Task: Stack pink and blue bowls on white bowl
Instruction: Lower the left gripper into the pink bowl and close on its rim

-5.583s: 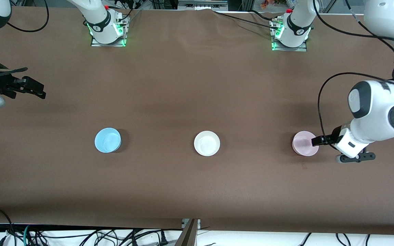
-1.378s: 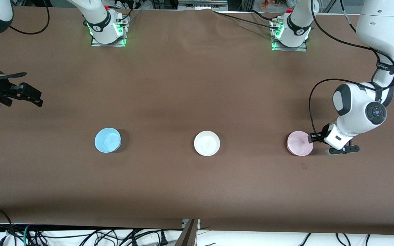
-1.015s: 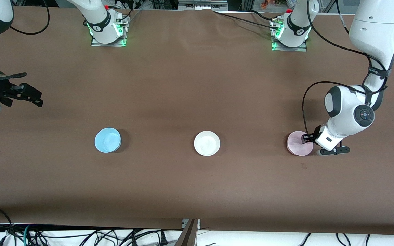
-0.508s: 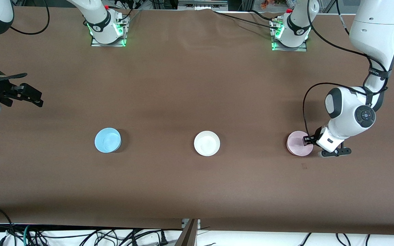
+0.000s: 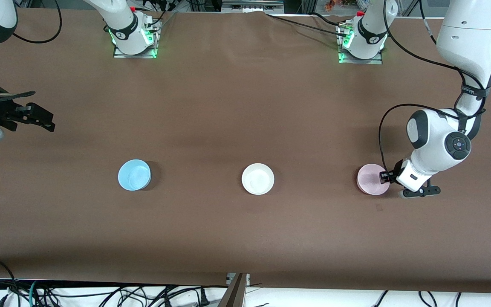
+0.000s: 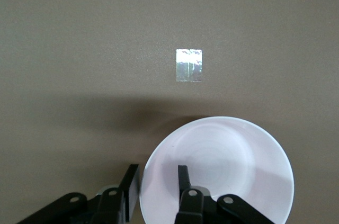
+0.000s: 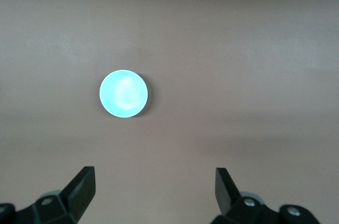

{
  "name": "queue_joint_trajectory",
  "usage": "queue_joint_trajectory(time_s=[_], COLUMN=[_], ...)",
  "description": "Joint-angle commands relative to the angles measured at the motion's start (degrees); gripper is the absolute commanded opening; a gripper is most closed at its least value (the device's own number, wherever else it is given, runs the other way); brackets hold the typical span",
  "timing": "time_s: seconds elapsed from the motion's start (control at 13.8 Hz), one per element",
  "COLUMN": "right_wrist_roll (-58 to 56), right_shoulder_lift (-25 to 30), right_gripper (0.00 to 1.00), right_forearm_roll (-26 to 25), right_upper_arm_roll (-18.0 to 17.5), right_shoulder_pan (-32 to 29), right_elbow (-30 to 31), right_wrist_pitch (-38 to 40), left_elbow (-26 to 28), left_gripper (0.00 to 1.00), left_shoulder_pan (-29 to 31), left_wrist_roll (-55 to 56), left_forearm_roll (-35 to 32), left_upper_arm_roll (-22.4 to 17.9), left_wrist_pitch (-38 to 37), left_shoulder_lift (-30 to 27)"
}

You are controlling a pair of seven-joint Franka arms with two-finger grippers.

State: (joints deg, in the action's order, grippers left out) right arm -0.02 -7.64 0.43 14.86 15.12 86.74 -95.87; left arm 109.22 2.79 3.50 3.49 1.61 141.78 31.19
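Front view: left end effector (image 5: 382, 177) straddles pink bowl (image 5: 371, 181) rim (table-level).

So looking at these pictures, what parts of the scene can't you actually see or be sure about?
- Left gripper straddles the rim of the small pale pink plastic bowl; whether its fingers already pinch the rim cannot be told.
- Pink bowl's lower part: cut off by the left wrist view's edge.
- Small white plastic bowl: seen only in the front view.
- Right gripper, open above the light blue plastic bowl: its arm runs off the front view's edge.
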Motion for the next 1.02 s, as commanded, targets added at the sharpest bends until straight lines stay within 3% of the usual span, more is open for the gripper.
queue_joint_trajectory(time_s=[0.0, 0.94], right_wrist_roll=[-0.59, -0.33], right_shoulder_lift=[0.17, 0.08], right_gripper=[1.00, 1.00], right_forearm_roll=[0.97, 3.52], right_upper_arm_roll=[-0.10, 0.17], right_shoulder_pan=[-0.27, -0.88], right_elbow=[-0.61, -0.34], right_wrist_pitch=[0.16, -1.52], left_elbow=[-0.15, -0.15], left_gripper=[0.35, 0.22], left_shoulder_pan=[0.28, 0.63], left_wrist_roll=[-2.09, -3.59], left_forearm_roll=[0.20, 0.20], left_upper_arm_roll=[-0.12, -0.12], left_wrist_pitch=[-0.54, -0.63], left_shoulder_lift=[0.10, 0.01])
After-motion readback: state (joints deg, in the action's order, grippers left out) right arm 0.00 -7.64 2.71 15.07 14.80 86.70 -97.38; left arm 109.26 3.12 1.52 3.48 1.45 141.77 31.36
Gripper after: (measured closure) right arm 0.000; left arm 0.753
